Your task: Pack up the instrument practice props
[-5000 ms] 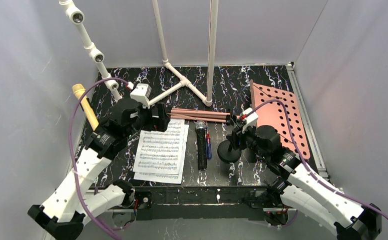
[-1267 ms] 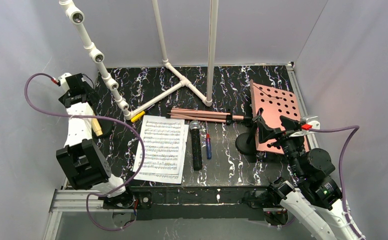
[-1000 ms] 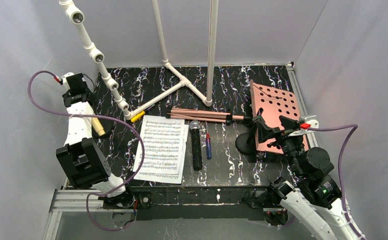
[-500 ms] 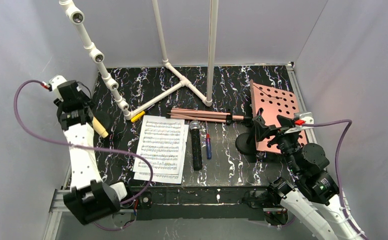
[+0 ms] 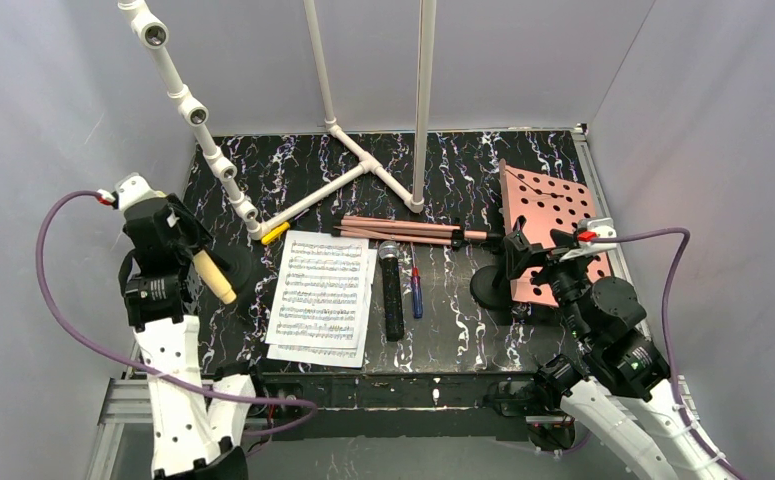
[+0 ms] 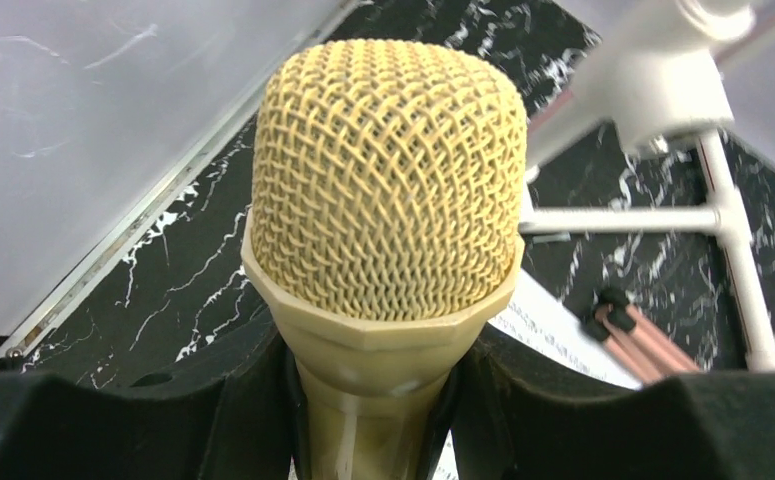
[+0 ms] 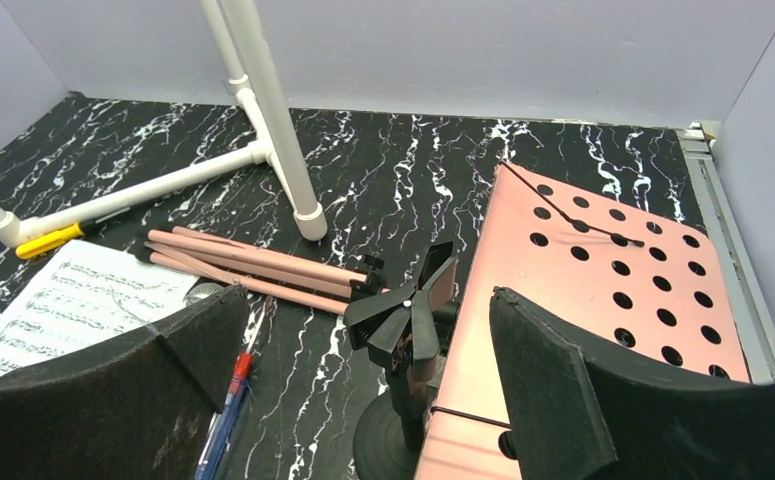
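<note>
On table (image 5: pixel 483 170), one pink board (image 5: pixel 541 203), one black microphone (image 5: pixel 393 297)

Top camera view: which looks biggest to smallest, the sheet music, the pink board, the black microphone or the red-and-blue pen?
1. Sheet music and pink board: about alike; the robot's arm hides part of the board.
2. Black microphone.
3. Pen.

The table (image 5: pixel 483 165) is black veined white — on it white sheet-music pages (image 5: pixel 323 295) ruled black, a pink hole-dotted music board (image 5: pixel 553 210) — and the microphone (image 6: pixel 383 190) is yellow.
</note>
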### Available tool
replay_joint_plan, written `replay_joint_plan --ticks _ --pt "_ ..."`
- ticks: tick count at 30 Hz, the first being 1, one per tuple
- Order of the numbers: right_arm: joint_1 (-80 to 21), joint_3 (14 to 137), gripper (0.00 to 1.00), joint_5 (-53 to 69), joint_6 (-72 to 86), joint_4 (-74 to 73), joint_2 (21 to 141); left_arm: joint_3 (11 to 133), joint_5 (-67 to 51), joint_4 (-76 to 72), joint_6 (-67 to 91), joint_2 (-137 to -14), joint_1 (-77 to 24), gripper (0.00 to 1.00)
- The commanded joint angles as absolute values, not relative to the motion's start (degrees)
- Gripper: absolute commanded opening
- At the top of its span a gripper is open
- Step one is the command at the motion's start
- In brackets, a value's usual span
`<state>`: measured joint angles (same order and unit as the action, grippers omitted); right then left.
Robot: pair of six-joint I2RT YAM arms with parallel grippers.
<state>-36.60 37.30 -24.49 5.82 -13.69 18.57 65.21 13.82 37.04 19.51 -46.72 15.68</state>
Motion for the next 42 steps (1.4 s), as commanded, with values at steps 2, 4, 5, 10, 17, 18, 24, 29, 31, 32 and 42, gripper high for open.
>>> replay_joint_plan --ticks 2,4,5,10,17,18,24,29,31,32,42 --pt "-36.5 37.2 0.99 -26.2 5.6 -12.5 19.7 67.0 13.7 38.6 14.1 -41.5 7.9 0.06" --pt "-36.5 37.2 0.99 -26.6 5.4 -12.5 20.0 67.5 11.9 40.2 12.7 -40.6 5.3 0.06" --pt "-36.5 37.2 0.99 -26.8 5.4 -12.4 20.1 67.7 10.5 40.9 12.2 -40.2 3.7 0.05" --pt "-36.5 38.2 0.99 -26.8 5.8 -13.7 19.7 68.6 -3.5 42.2 9.3 -40.2 -2.1 0.02" --pt "-36.5 41.6 0.99 -23.1 8.1 -17.0 18.5 72.0 -23.3 41.8 9.2 -43.8 -5.4 0.0" --pt "-36.5 42.0 0.99 -22.2 8.5 -17.1 18.4 72.4 -25.9 41.2 9.7 -44.4 -5.8 0.0" --pt "-36.5 42.5 0.99 -14.1 12.3 -15.8 18.9 69.7 -32.7 33.5 13.6 -47.2 -11.5 0.0" --pt "-36.5 42.5 0.99 -7.9 16.6 -13.9 21.4 69.4 -26.5 29.5 13.6 -50.6 -22.8 0.0" --pt "-36.5 42.7 0.99 -5.9 17.5 -13.5 22.4 69.7 -23.5 27.9 13.3 -52.6 -29.3 0.0" --pt "-36.5 42.9 0.99 -3.6 18.3 -13.5 23.3 69.5 -20.0 24.6 11.2 -55.3 -36.2 0.0" --pt "-36.5 40.4 0.99 2.1 25.3 -9.9 22.7 70.0 -16.0 13.1 1.1 -68.5 -53.2 0.0"
